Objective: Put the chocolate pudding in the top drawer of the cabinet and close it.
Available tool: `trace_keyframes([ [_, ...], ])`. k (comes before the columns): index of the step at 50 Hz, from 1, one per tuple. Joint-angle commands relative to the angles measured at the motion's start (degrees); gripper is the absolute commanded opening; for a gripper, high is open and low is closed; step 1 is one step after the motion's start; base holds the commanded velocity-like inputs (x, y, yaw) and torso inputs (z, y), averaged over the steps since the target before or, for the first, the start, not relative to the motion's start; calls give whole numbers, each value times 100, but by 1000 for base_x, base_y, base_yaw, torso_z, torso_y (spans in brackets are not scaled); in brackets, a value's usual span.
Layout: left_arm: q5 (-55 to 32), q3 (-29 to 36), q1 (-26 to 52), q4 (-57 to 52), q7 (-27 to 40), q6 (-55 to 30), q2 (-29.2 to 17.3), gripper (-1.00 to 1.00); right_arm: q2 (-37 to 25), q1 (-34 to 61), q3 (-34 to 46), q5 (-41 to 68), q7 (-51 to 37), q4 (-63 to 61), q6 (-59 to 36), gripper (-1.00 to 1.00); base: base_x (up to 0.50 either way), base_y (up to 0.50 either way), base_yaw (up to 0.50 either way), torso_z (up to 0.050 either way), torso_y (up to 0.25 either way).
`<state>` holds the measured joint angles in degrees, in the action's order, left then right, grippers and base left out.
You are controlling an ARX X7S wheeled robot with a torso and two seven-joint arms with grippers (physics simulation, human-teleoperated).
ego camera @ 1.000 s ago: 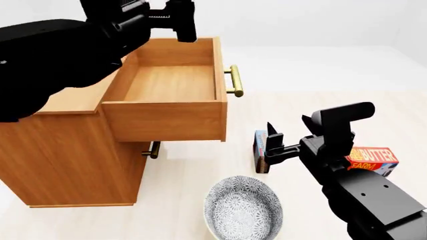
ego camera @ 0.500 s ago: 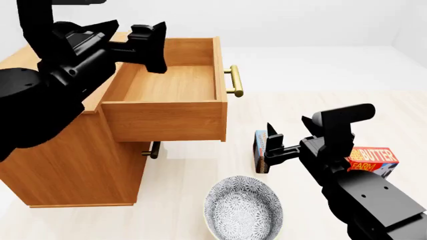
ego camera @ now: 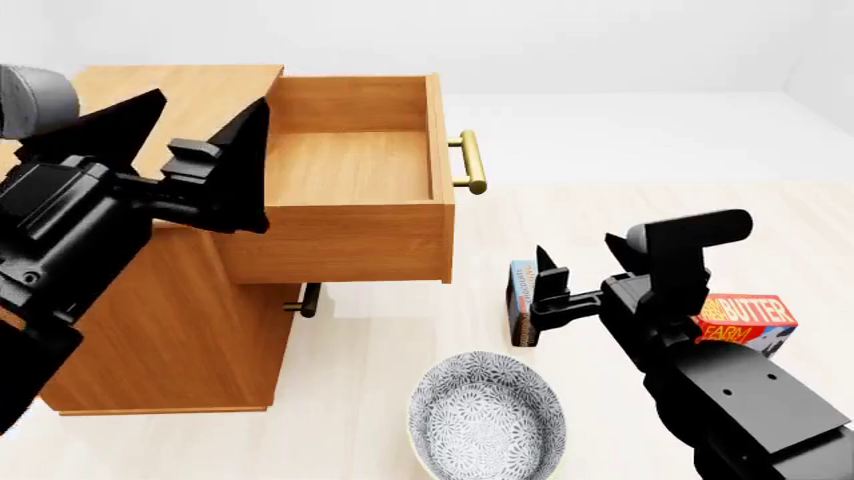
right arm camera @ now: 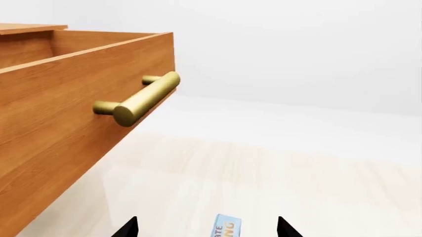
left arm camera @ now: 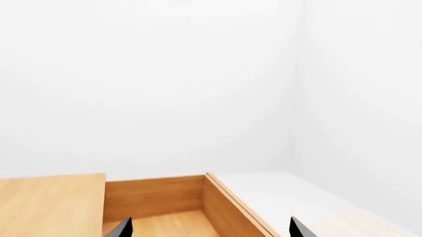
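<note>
Currently the cabinet (ego camera: 147,300) sits at the left of the head view, flat top showing, on the pale floor (ego camera: 601,210). The top drawer (ego camera: 350,175) is pulled fully out and has nothing inside; its brass bar handle (ego camera: 470,162) faces the open floor, and the right wrist view sees that handle (right arm camera: 142,98) up close. Below it, the lower drawer's small handle (ego camera: 304,299) just peeks out under the open drawer.

Left arm (ego camera: 67,250) is big in frame, in front of the cabinet. Left claw (ego camera: 174,135) has its two fingers spread apart, holding nothing, near the drawer's left side wall; the left wrist view shows both fingertips (left arm camera: 122,228) with the drawer interior between them.

Patterned bowl (ego camera: 486,417) sits on the floor in front of the drawer.

Right claw (ego camera: 545,275) is apart too, fingers above and to the right of the chocolate pudding (ego camera: 522,300) — contact can't be confirmed. The pudding stands on edge on the floor, well below and right of the drawer front, just beside the claw wrist. A butter box (ego camera: 747,320) lies further right, partly behind the right arm.
</note>
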<state>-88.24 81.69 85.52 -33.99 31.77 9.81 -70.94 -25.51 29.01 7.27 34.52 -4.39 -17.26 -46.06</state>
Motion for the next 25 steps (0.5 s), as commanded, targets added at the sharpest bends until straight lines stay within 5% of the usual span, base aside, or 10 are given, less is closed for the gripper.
trace_keyframes([
  [1,924,252,-796,-902,186,922,-842,100,-11,-43,-28,4,5,35,81,100,0,0,0,0,0],
  [15,3146,1149,-2067,-1667,673,2585,-1893,100,23,40,-108,115,-29,38,48,100,0,0,0,0,0],
  [25,4032,1545,-2478,-1555,1113,3060,-1904,100,233,639,31,62,-3,734,-43,100,0,0,0,0,0],
])
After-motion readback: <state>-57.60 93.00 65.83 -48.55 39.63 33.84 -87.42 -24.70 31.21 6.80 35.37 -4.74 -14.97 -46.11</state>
